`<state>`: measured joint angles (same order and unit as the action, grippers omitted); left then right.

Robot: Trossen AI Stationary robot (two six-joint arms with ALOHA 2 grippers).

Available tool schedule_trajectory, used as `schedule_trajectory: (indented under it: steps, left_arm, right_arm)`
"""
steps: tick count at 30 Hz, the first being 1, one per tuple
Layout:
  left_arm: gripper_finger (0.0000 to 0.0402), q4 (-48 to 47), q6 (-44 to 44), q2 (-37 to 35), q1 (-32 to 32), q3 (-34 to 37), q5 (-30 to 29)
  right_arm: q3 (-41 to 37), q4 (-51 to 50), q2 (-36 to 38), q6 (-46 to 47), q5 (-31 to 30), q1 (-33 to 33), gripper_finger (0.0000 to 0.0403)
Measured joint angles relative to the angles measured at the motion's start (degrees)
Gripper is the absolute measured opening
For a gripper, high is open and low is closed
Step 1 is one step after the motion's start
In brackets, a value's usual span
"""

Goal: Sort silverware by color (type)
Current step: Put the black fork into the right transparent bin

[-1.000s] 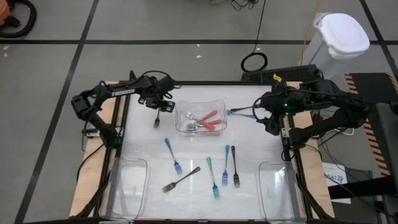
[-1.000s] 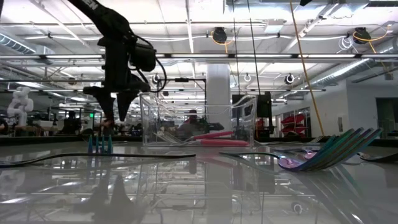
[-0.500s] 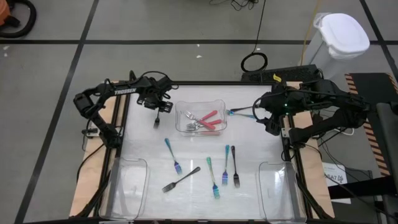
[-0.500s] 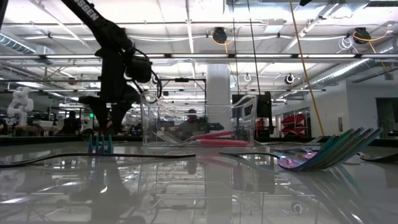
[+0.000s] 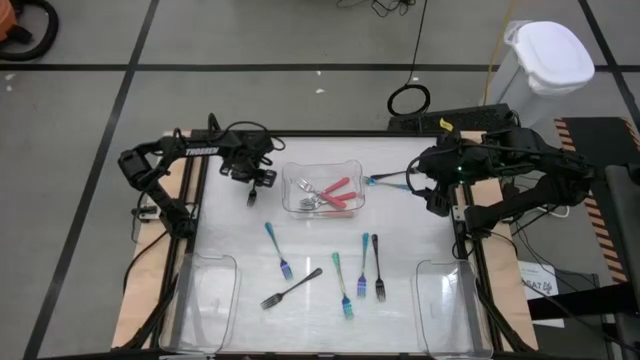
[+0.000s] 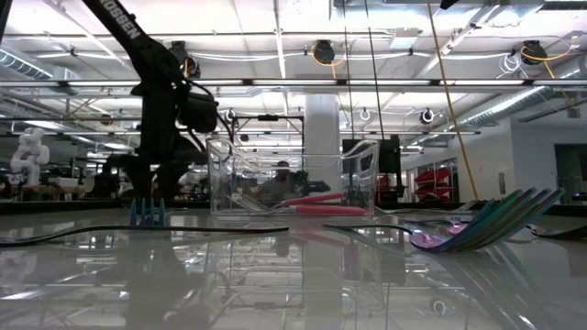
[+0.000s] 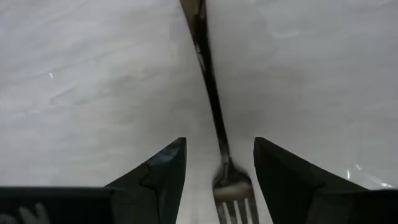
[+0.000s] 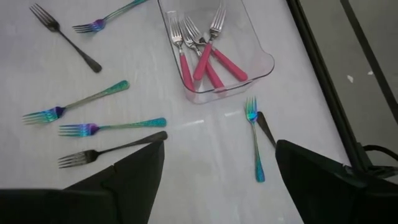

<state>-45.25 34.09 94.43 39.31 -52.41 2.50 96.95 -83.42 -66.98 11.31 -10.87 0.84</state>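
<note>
A dark grey fork [image 5: 252, 196] lies flat on the white table at the far left. My left gripper [image 5: 256, 180] points straight down over it, open. In the left wrist view its fingers [image 7: 163, 171] stand on either side of the fork's neck [image 7: 219, 140] without touching it. Pink-handled forks [image 5: 338, 193] lie in a clear tray [image 5: 296, 205] at the far middle. Teal forks [image 5: 343, 285] and dark forks [image 5: 291, 288] lie scattered nearer the front. My right gripper [image 8: 220, 144] waits open, high above the far right, over a teal fork [image 8: 254, 142].
Two clear trays stand at the near corners, one on the left [image 5: 205, 300] and one on the right [image 5: 450, 305]. The table's dark frame [image 5: 195, 190] runs close beside my left arm. Bare white table lies between the left gripper and the scattered forks.
My left gripper has sunk toward the table, onto the dark fork at the far left, still pointing down with its fingers the same width apart. No fork has moved.
</note>
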Motion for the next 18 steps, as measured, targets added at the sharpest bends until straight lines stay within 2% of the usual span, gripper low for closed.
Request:
schedule_trajectory:
  steps: [11,14,18]
  left_arm:
    - [0.0184,5.03,2.63,-0.33,-0.08,3.44,-0.59]
    - [0.0164,5.38,2.58,-0.28,-0.15,3.52,-0.82]
    - [0.0117,5.98,2.67,-0.24,-0.73,3.62,-1.52]
  right_arm:
    - [0.00,0.83,0.00,0.04,-1.53,0.00,0.0302]
    - [0.00,0.84,0.00,0.06,-1.63,0.00,0.0302]
    - [0.00,0.85,0.00,0.02,-2.82,0.00,0.0302]
